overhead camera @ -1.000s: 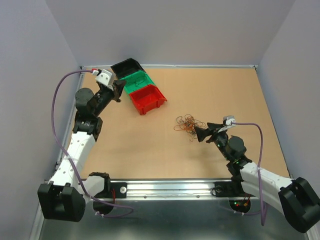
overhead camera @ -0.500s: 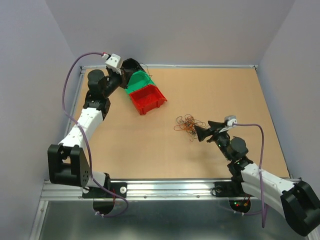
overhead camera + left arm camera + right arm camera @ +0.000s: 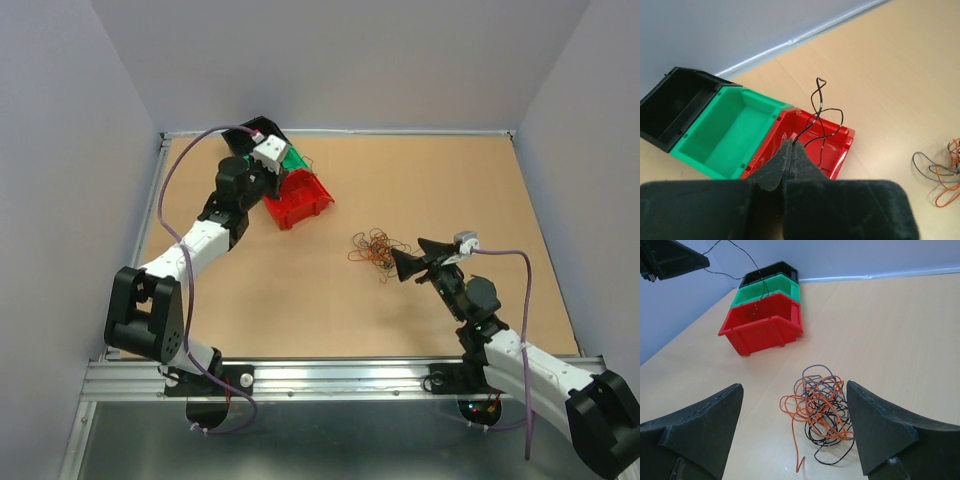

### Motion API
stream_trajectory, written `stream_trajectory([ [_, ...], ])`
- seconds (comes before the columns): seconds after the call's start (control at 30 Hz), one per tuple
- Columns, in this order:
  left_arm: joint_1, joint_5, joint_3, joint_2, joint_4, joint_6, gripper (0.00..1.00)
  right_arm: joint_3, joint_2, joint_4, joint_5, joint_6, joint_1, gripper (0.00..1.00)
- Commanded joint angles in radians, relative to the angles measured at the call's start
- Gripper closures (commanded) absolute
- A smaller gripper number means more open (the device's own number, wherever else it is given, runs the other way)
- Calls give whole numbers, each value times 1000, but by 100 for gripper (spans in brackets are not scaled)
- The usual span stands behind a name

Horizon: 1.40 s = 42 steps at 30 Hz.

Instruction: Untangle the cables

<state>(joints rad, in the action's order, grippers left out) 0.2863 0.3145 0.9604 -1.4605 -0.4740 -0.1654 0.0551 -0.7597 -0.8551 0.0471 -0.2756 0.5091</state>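
Note:
A tangle of thin orange, black and grey cables (image 3: 377,248) (image 3: 822,407) lies on the table right of the middle. My right gripper (image 3: 412,256) (image 3: 794,387) is open just in front of the tangle, one finger on each side, touching nothing. My left gripper (image 3: 283,172) (image 3: 791,145) hovers above the red bin (image 3: 300,200) (image 3: 847,134), shut on a single black cable (image 3: 817,107) that curls up and droops over the bin. The right wrist view shows that cable (image 3: 757,270) dangling from the left gripper (image 3: 670,260).
A green bin (image 3: 715,135) (image 3: 767,290) and a black bin (image 3: 670,105) (image 3: 772,270) stand in a row behind the red one, near the back left corner. Walls close the table at the back and both sides.
My left arm has swung right, from beside the bins to above the red bin, carrying the black cable. The right gripper has barely moved.

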Motion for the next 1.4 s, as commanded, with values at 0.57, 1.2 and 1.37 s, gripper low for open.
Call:
stream_trajectory([
  [0.57, 94, -543, 221, -107, 377, -321, 100, 2, -87, -62, 4, 9, -3, 11],
  [1.2, 180, -641, 408, -546, 457, -330, 100, 34, -168, -64, 37, -16, -4, 11],
  [1.37, 175, -617, 393, -526, 446, -322, 100, 81, -286, -56, 48, -34, -4, 11],
])
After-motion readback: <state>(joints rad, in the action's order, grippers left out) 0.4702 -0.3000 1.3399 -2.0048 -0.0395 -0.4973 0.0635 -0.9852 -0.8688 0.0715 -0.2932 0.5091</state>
